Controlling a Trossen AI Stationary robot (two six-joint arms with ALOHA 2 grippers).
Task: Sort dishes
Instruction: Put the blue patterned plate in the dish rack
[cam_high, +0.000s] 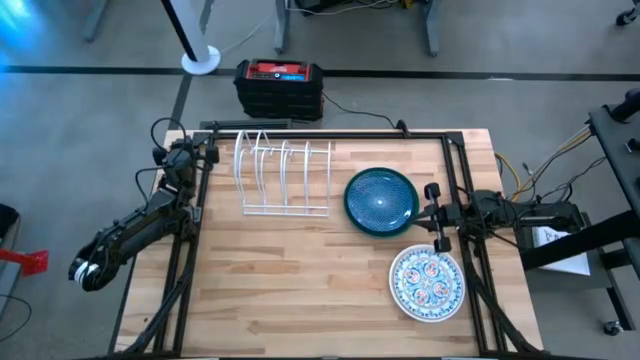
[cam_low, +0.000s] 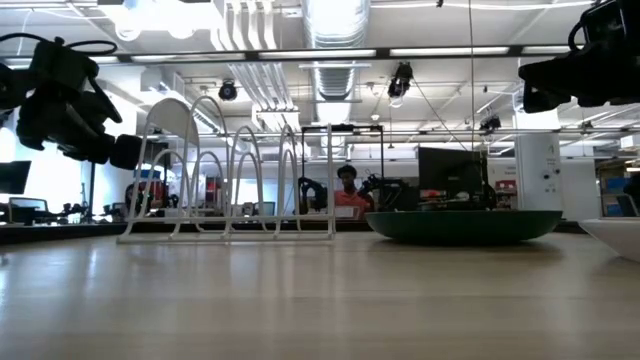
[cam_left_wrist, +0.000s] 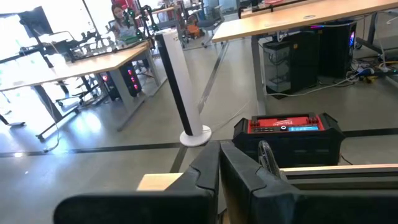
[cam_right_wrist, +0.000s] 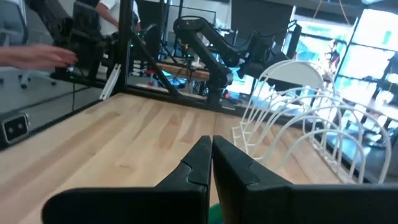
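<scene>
A dark teal-blue plate (cam_high: 381, 201) lies flat on the wooden table right of the middle; it shows in the low view as a dark shallow bowl shape (cam_low: 460, 225). A white plate with a colourful floral pattern (cam_high: 427, 283) lies flat nearer the front right. My right gripper (cam_high: 428, 214) is shut and level at the table's right side, well above the teal plate's right rim, pointing toward the rack (cam_right_wrist: 211, 149). At the far left corner my left gripper (cam_high: 186, 158) is shut, pointing out past the far edge (cam_left_wrist: 219, 158). Neither holds anything.
A white wire rack (cam_high: 285, 178) stands at the far middle-left with no plates in it. Black frame rails (cam_high: 460, 170) run along the table's sides and far edge. A red-and-black box (cam_high: 279, 87) sits on the floor beyond. A person's hand (cam_right_wrist: 37, 56) shows beyond the table's front edge.
</scene>
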